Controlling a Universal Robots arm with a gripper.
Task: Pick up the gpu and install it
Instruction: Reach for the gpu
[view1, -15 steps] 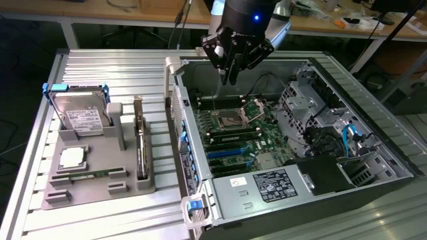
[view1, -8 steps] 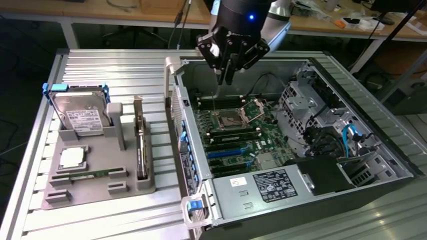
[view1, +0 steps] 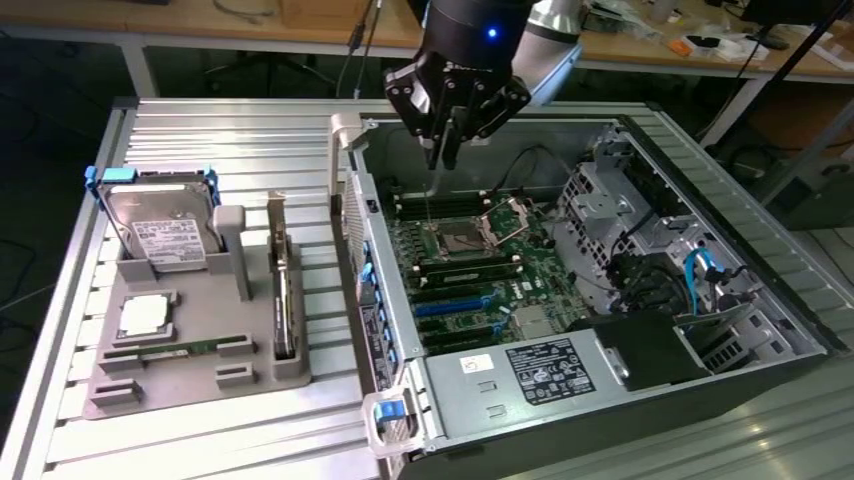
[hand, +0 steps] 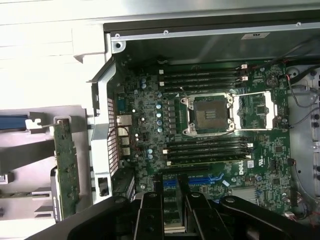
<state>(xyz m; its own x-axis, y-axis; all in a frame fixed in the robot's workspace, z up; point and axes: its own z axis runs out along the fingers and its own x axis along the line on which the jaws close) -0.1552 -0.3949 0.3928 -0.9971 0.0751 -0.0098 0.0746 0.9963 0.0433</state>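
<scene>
While the gpu (view1: 280, 300) stands untouched in its tray (view1: 200, 385), the end effector (view1: 447, 150) hangs over the open computer case (view1: 787, 330), part-closed on nothing.

Exterior view: the card stands on edge in a slot along the tray's case-side rim, probably for a grasp from above. The tray lies toward the bench (view1: 200, 120) edge on the exterior view's left, a hard drive (view1: 160, 235) alongside. Wrist view: nothing sits between the fingers (hand: 150, 215) above the motherboard (hand: 145, 115). The case's rear wall (hand: 102, 145) stands between them and the gpu (hand: 65, 170).

Ribbed metal table (view1: 187, 130), grey parts tray (view1: 200, 378) beside open computer case (view1: 761, 390)
</scene>
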